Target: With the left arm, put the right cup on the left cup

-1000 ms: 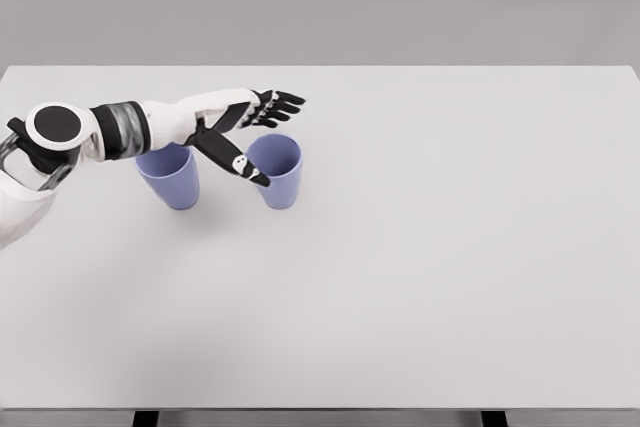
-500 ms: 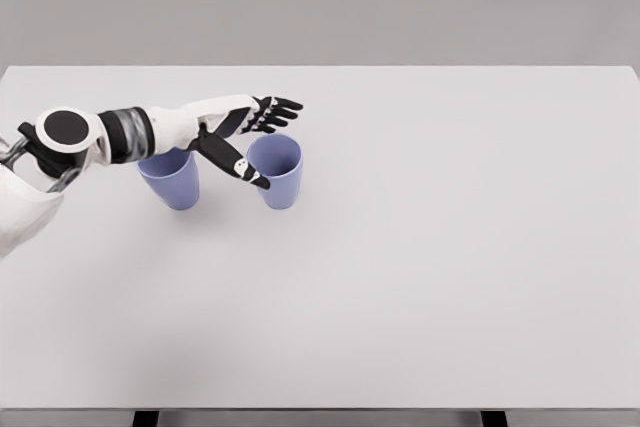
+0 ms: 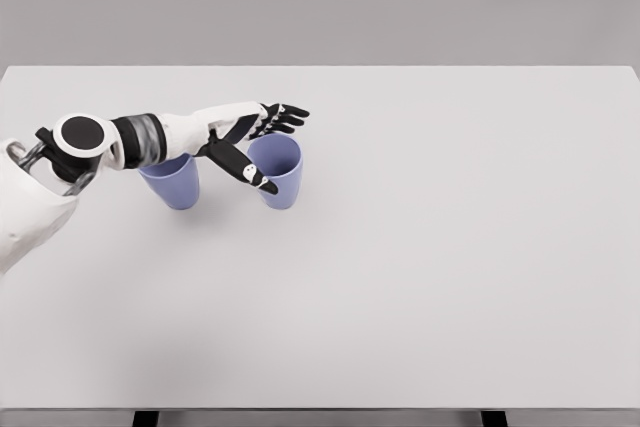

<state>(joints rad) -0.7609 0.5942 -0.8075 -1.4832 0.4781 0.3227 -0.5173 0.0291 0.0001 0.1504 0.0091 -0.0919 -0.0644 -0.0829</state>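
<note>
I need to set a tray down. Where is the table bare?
Bare: the table right of the right cup and its near half. Crowded: far left, where the left hand reaches over the left cup.

Even, diffuse bright light, no visible source. Render slightly soft, low detail, mild compression smear. White table [image 3: 420, 277] near-uniform, no glare, faint darker patches lower left. Cups [image 3: 275, 172] cast only weak contact shadows. No edge distortion; table edges straight. Grey backdrop flat, featureless. Focus uniform throughout.
</note>
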